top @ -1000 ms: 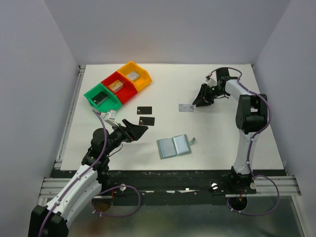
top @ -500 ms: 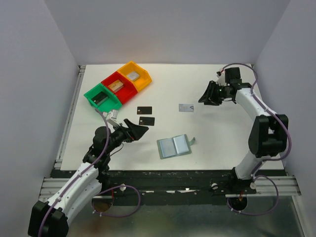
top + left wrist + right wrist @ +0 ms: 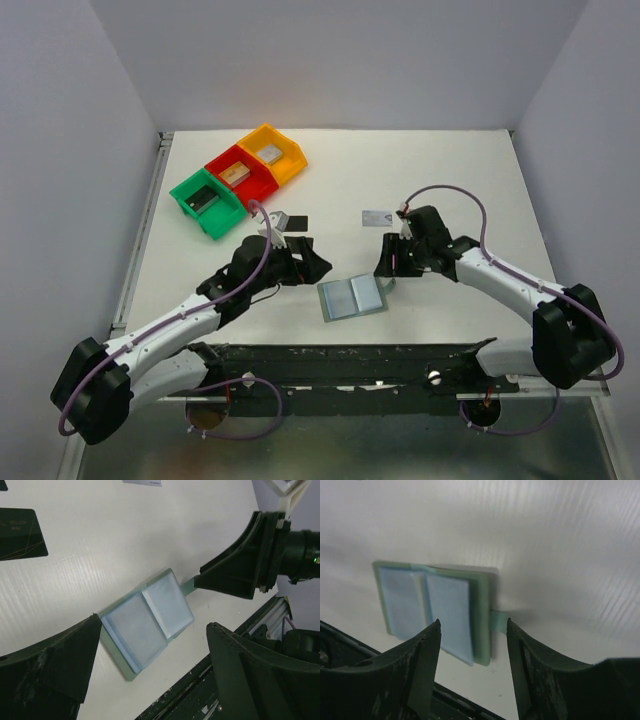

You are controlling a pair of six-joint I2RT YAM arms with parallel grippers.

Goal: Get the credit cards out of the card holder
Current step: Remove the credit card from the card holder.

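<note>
Both arms have come in toward the centre of the frame: the left gripper (image 3: 316, 267) and the right gripper (image 3: 384, 260) now flank the card holder (image 3: 352, 296), which lies open at lower centre. Both claws are spread and empty. 1 silvery credit card (image 3: 377, 217) already lies out above it, so I judge another pull is about to begin. The table (image 3: 450, 170) is white, with 3 coloured bins (image 3: 238, 176) at upper left and grey walls (image 3: 330, 60).

Two black grippers hem in the flat grey-green bifold card holder (image 3: 352, 297). The left gripper (image 3: 312, 266), jaws wide, sits just beside its left edge, and the right gripper (image 3: 388, 258), jaws apart, hangs over its small tab (image 3: 390, 287). Bare white tabletop (image 3: 450, 180) lies open beyond. A pale silvery card (image 3: 377, 217) and a black card (image 3: 296, 221) lie flat there. The row of red, green and yellow plastic bins (image 3: 258, 195) stands well apart, far left. A black frame rail (image 3: 350, 352) borders the near side.
</note>
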